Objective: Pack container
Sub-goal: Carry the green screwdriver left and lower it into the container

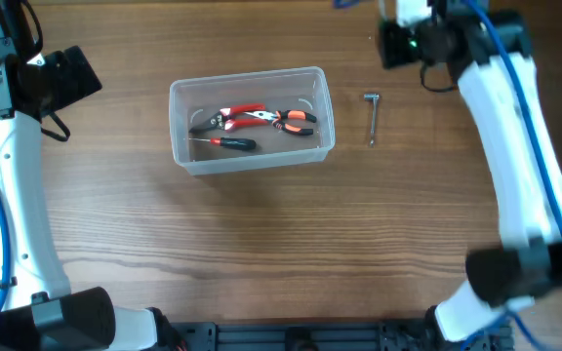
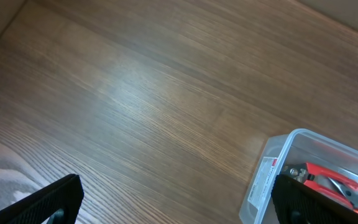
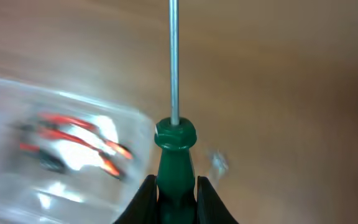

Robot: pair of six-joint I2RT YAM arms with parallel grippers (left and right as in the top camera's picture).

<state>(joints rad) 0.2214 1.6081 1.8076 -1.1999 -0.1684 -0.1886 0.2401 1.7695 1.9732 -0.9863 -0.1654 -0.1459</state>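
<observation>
The clear plastic container [image 1: 179, 127] stands upright at mid-table. In it lie red-handled pliers [image 1: 242, 113], orange-handled pliers [image 1: 296, 121] and a small black-and-red screwdriver [image 1: 227, 142]. My right gripper [image 1: 400, 43] is at the far right, beyond the container, shut on a green-handled screwdriver [image 3: 176, 155] whose metal shaft points away from the fingers. The right wrist view is blurred and shows the container [image 3: 17, 186] to the left. My left gripper [image 1: 66, 76] is open and empty at the far left. In its wrist view [image 2: 179, 211] the container's corner [image 2: 263, 186] sits by the right finger.
A small L-shaped metal key [image 1: 372, 115] lies on the wooden table [image 1: 281, 244] to the right of the container. The arm bases stand at the front left and front right corners.
</observation>
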